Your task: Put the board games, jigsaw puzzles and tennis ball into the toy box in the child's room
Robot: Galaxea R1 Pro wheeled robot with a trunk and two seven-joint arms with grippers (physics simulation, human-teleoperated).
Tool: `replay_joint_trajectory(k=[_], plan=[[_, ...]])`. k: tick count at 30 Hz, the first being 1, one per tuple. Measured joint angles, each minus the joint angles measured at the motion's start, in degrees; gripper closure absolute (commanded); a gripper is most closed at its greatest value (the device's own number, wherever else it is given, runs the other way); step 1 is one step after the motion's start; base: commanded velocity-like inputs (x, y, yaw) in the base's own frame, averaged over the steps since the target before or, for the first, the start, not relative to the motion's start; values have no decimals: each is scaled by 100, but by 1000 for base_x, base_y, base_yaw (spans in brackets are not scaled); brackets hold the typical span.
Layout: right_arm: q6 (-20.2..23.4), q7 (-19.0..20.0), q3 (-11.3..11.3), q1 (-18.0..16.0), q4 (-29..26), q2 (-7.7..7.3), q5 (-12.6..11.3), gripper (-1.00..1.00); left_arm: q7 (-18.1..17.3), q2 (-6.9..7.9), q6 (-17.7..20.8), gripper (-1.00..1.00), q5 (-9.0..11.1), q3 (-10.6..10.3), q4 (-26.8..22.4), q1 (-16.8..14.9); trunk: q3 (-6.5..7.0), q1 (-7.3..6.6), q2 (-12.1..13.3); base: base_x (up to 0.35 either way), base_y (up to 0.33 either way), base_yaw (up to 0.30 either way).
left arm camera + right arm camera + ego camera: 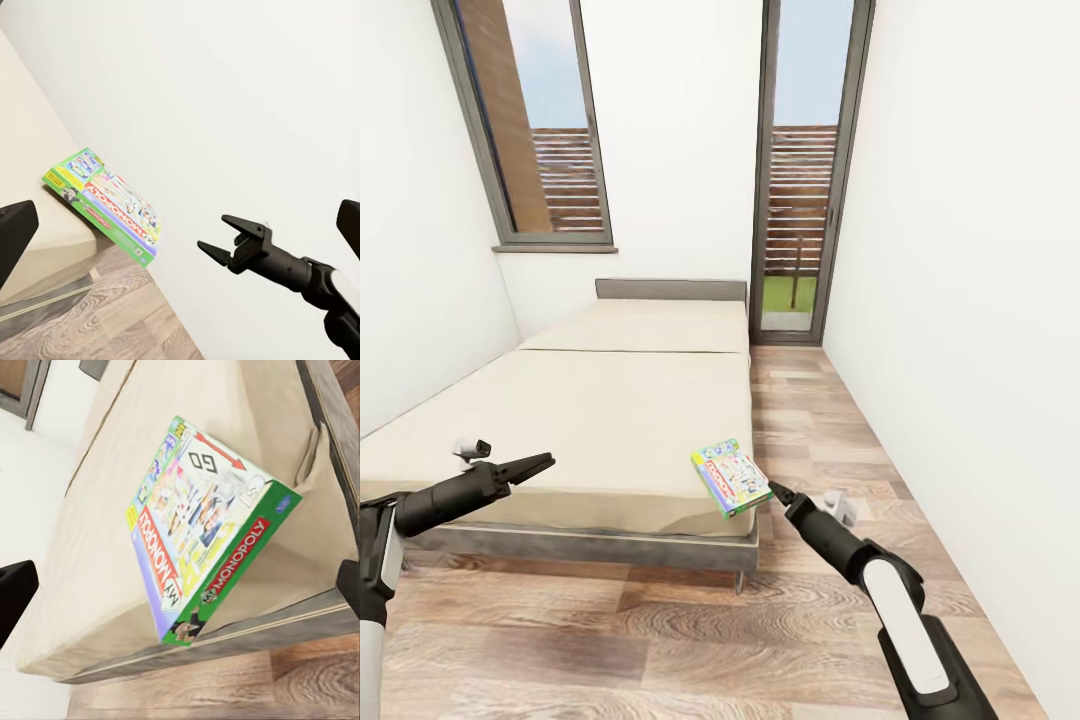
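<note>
One board game, a pale Monopoly box with green edges, lies tilted on the bed at its near right corner, partly overhanging the edge. The left wrist view shows the same board game, and the right wrist view shows the board game up close. My right gripper is open just right of the box, not touching it; it is also seen as the right gripper. My left gripper hovers open over the mattress's near left part, holding nothing. The table, toy box, jigsaw puzzles and tennis ball are out of view.
The bed's grey headboard stands against the far wall mostly to the right of a window. A tall glass door is at the back right. A strip of wooden floor runs between the bed and the right wall.
</note>
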Motion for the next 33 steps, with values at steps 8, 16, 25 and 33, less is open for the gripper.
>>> replay_joint_trajectory(k=[8, 16, 25, 33], plan=[[-37, -11, -4, 0, 356, 3, -544, -100, 0, 0, -1, -100, 0, 3, -1, 0, 0, 0, 0, 0, 0, 0], [-56, -6, -26, 0, 653, 6, -849, -100, 0, 0, -1, -100, 0, 4, 1, 0, 0, 0, 0, 0, 0, 0], [-60, -3, -205, 0, 1075, 7, -1395, -100, 0, -3, -1, -100, 0, 4, 1, 0, 0, 0, 0, 0, 0, 0], [-55, 2, -251, -1, 1424, 122, -1467, -100, 0, -1, -1, -100, 0, 4, 2, 0, 0, 0, 0, 0, 0, 0]])
